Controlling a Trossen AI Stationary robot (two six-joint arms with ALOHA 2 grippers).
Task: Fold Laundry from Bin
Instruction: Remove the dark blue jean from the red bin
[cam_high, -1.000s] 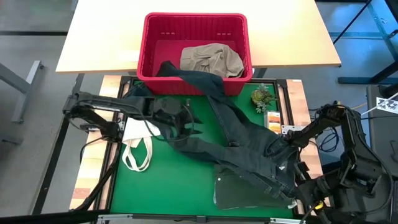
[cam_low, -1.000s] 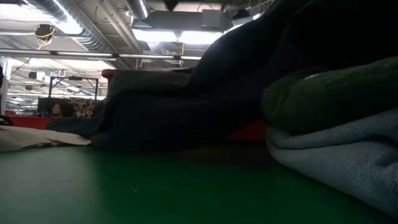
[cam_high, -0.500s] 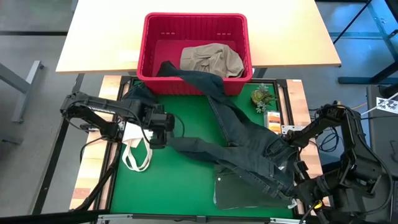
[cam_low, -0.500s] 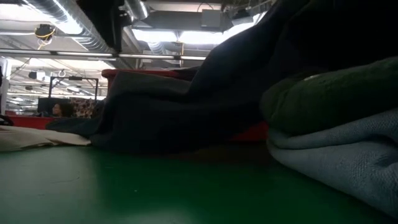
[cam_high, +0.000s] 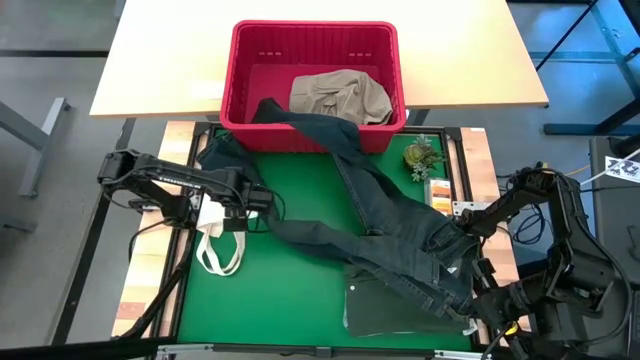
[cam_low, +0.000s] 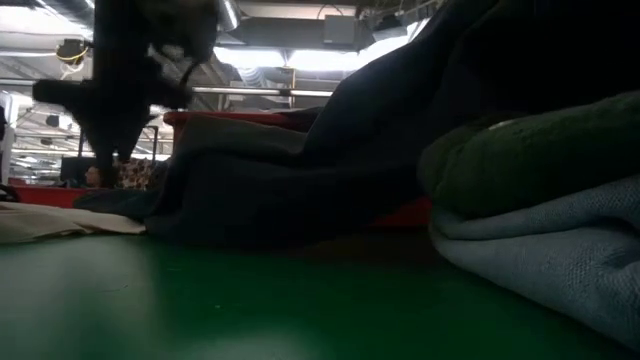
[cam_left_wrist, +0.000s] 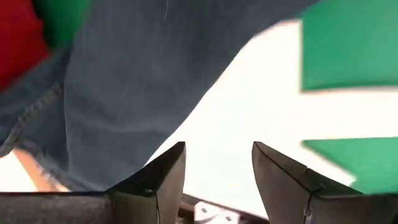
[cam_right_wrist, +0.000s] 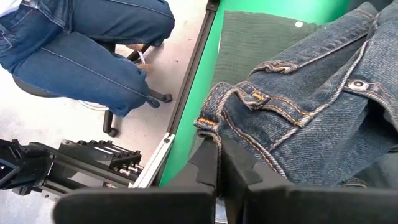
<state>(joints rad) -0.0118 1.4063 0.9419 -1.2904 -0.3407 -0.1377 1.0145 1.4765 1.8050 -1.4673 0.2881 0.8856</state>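
Dark blue jeans (cam_high: 380, 225) lie slantwise across the green mat. One leg runs over the near rim of the red bin (cam_high: 232, 70), and the other leg end (cam_left_wrist: 118, 93) lies toward the table's left. A khaki garment (cam_high: 340, 95) lies inside the bin. My right gripper (cam_right_wrist: 217, 155) is shut on the jeans' waist at the table's right. My left gripper (cam_high: 238, 208) points steeply down, open, above the white tote bag (cam_high: 218, 240) beside that leg end; nothing is between its fingers (cam_left_wrist: 168, 171). A dark green piece (cam_high: 385, 305) lies flat under the jeans' waist. My right gripper pinches the jeans' waistband at a corner by a belt loop (cam_right_wrist: 214, 127) between its two fingers. It comes slanting down from the table's right. The waist is raised off the mat, and the legs trail down onto the mat and into the bin.
A small potted plant (cam_high: 422, 155) and an orange card (cam_high: 440, 190) sit at the mat's far right. In the low view a folded stack (cam_low: 540, 160), dark green on grey-blue, lies near the camera. A seated person's legs (cam_right_wrist: 87, 43) show beside the table. Bare mat (cam_high: 290, 300) lies near front left.
My left gripper has gone down and toward the table's left edge, from over the jeans' leg to over the white tote bag, tipping from near level to pointing steeply down. Its fingers stay open. The jeans and my right gripper have kept still.
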